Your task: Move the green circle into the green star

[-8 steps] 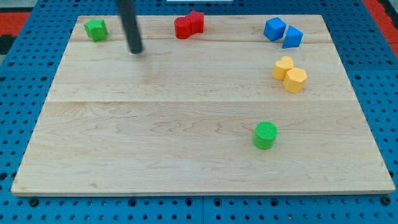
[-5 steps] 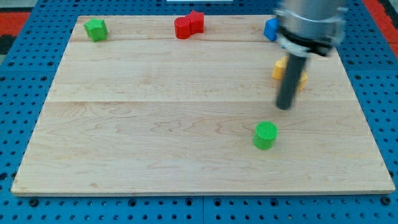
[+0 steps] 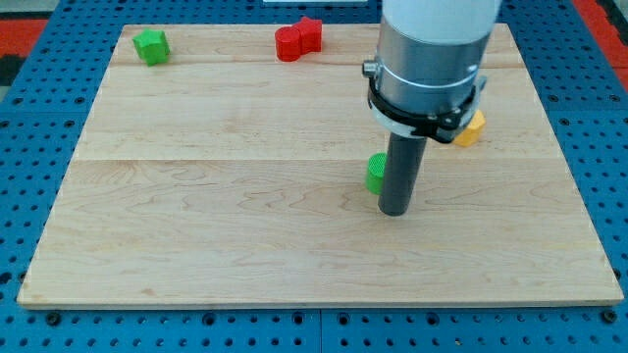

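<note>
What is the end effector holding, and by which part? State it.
Nothing is held: the arm ends in a plain rod. My tip stands against the green circle's right side, partly hiding it; the contact itself cannot be seen.

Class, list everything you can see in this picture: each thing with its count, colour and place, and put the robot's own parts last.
Board: 1, pale wood, fills most of the view, on a blue pegboard.
Green star: 1, the board's top-left corner.
Red blocks: 2, touching, top edge, left of the arm; the right one is a star.
Green circle: 1, mid-board, partly hidden behind the rod.
Yellow block: 1 showing, right of the arm, partly hidden.
Arm: 1, grey, top centre-right.
My tip: 1, dark, just right of and below the green circle.
</note>
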Tool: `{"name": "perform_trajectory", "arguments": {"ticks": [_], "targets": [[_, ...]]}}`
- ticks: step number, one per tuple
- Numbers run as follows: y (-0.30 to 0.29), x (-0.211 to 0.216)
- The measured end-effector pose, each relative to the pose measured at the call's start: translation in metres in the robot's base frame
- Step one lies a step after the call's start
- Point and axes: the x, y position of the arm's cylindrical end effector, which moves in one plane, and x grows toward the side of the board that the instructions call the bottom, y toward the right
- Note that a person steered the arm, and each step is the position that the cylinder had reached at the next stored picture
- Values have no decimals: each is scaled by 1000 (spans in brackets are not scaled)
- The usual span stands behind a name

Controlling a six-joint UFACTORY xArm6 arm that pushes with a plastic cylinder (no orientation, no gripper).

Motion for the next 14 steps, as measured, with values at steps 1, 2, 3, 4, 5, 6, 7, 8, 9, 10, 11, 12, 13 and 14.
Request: {"name": "perform_trajectory", "arguments": {"ticks": [1, 2, 3, 4, 5, 6, 7, 8, 9, 10, 11, 12, 13, 14], "targets": [[12, -22], [-16, -41], [-83, -55], [-72, -67], [-62, -67], [-46, -67], [-37, -84], [-28, -106], [-30, -122], [-3, -139], [-11, -147], [-65, -148], [-91, -183], [-78, -221]]}}
